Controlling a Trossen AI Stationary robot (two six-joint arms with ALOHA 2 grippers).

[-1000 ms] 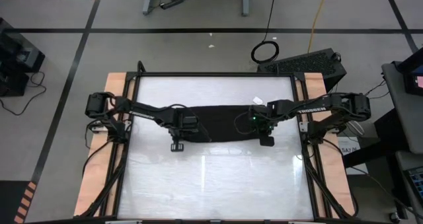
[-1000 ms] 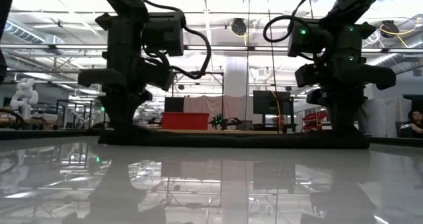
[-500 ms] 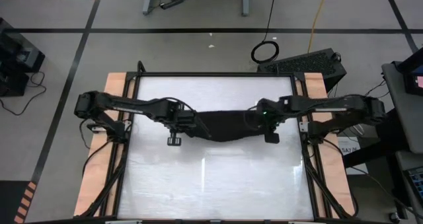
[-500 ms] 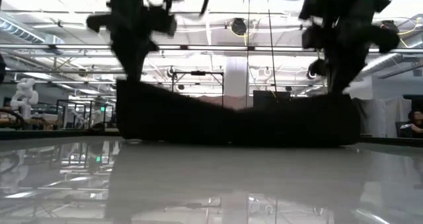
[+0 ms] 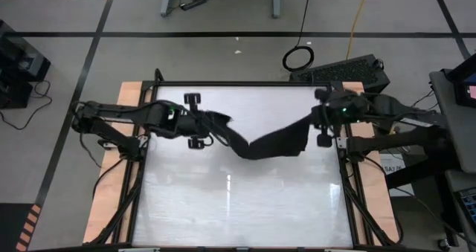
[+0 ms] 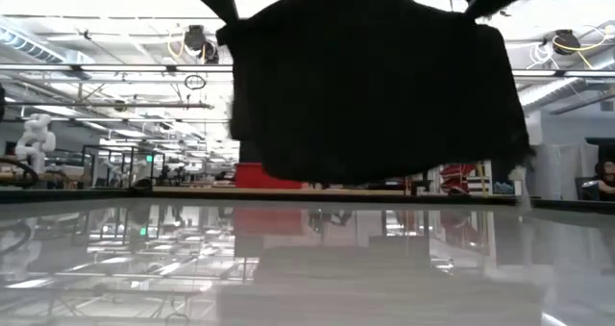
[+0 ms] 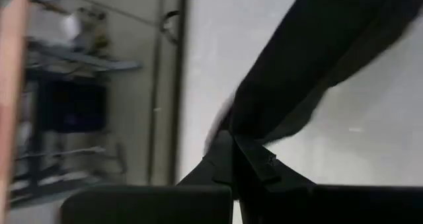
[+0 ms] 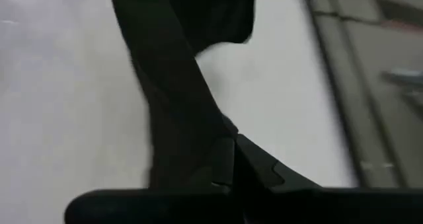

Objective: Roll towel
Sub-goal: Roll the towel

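Now the towel (image 5: pixel 271 143) is held above the table (image 5: pixel 238 207), 1 corner in each shut pair of jaws; a thin pinch could slip and drop it crumpled.

No text seems legible on anything here.

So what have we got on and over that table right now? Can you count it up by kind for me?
Towels: 1, the black towel hanging between the two grippers, lifted off the table.
Robot grippers: 2, the left gripper and the right gripper, each shut on an end of the towel.
Tables: 1.
Total: 4.
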